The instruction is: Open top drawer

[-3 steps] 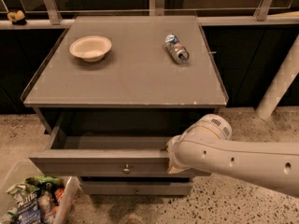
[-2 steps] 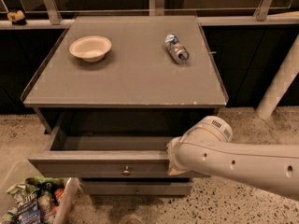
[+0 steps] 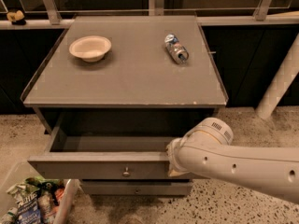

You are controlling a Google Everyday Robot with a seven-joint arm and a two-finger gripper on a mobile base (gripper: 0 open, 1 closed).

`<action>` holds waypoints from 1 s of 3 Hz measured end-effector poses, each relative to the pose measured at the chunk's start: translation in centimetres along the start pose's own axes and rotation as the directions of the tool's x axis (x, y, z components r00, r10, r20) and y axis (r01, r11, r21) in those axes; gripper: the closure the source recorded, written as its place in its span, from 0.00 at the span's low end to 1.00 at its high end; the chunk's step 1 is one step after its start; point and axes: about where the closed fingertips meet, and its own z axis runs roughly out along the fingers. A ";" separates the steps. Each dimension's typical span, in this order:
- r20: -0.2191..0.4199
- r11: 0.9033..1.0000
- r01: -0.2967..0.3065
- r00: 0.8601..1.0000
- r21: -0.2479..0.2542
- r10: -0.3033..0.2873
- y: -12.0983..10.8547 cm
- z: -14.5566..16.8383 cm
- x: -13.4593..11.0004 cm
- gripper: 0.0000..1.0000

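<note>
The top drawer [image 3: 93,169] of the grey cabinet stands pulled out toward me, its grey box interior [image 3: 110,143] showing and its small round metal knob [image 3: 126,172] at the centre of the front. My white arm reaches in from the right. My gripper [image 3: 172,164] is at the right end of the drawer front, hidden behind the arm's wrist. A slimmer drawer front [image 3: 135,188] sits shut below.
On the cabinet top [image 3: 126,73] stand a cream bowl [image 3: 90,47] at back left and a lying can [image 3: 176,48] at back right. A clear bin of snack packs [image 3: 32,204] stands on the floor at lower left. A white post [image 3: 280,80] rises at right.
The drawer has slid a little further out toward me. The arm has stayed at the drawer's right end.
</note>
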 end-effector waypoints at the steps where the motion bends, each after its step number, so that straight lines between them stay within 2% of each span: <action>1: 0.004 1.000 0.005 1.000 0.009 -0.005 0.3 -0.2 -0.1 1.00; 3: 0.006 1.000 0.001 1.000 0.008 -0.001 0.9 -0.7 -0.3 1.00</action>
